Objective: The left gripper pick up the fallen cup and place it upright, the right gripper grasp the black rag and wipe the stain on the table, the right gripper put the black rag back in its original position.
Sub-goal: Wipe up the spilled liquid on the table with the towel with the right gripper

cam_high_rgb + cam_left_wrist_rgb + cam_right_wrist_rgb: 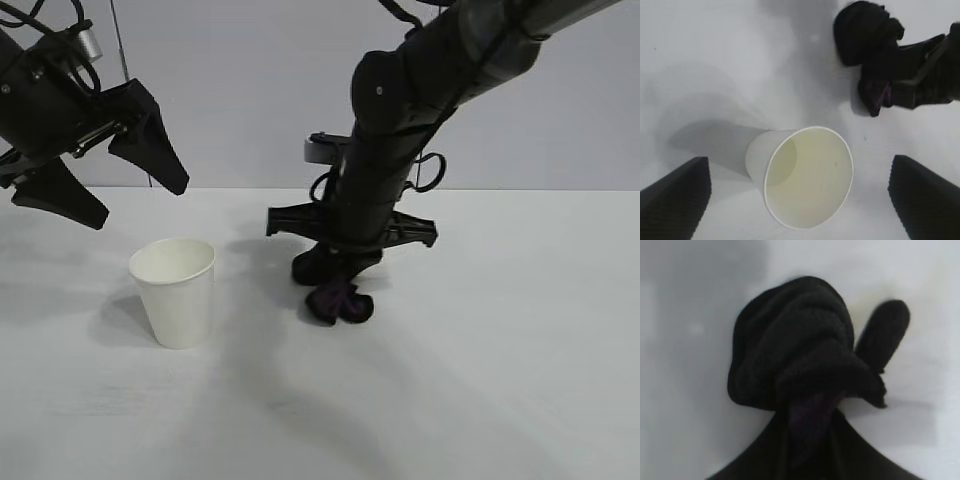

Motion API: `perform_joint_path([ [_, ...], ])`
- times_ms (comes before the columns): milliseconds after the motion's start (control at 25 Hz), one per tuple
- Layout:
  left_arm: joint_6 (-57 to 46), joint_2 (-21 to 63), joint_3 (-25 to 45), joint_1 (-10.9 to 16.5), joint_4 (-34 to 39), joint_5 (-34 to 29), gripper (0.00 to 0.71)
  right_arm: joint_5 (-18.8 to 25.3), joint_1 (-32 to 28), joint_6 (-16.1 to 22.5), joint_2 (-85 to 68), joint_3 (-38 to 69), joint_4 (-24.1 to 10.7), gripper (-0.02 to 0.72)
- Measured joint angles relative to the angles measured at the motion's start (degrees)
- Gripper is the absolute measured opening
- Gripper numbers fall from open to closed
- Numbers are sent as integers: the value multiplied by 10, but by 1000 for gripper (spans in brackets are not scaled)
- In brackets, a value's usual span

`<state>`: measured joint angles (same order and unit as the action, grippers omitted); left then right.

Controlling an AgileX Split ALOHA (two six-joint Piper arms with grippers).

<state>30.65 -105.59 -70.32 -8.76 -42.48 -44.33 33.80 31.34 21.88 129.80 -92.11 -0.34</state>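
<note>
— While the plain white tapered paper cup (174, 291) stands upright on its base, where does it sit?
— On the wide, flat white table (520, 350), toward the left side of the exterior view, mouth up, with nothing touching it.
— And the black arm with the small grey-white cylinder?
— That left gripper (100, 190) hangs above and a little behind the cup, its jaws spread wide and holding nothing. From its own wrist camera the cup (805, 175) shows between the two ribbed black fingers (675, 200), well clear of both.
— Where is the small bunched cloth, black with purple folds?
— The black rag (340, 300) lies on the table just right of the cup, near the middle. The right gripper (335, 272), the black arm with the black box-like part, points steeply down onto it, and its jaws are pinching the rag. The wrist view shows the rag (800, 365) bunched up between the fingers, pressed against the table.
— The amber stain?
— I cannot tell where it is; none of the views shows it clearly.
</note>
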Motion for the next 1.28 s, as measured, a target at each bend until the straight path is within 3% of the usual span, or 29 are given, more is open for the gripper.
perform_joint_path([
  [320, 0, 0, 0, 0, 1, 0, 693, -9, 9, -5, 21, -30, 11, 92],
  [720, 0, 0, 0, 1, 2, 1, 693, 29, -67, -5, 66, -121, 10, 92],
  [960, 0, 0, 0, 0, 2, 6, 693, 74, -125, -11, 64, -127, -18, 92],
  [1280, 0, 0, 0, 0, 2, 6, 693, 173, -133, -67, 37, -115, -17, 91],
])
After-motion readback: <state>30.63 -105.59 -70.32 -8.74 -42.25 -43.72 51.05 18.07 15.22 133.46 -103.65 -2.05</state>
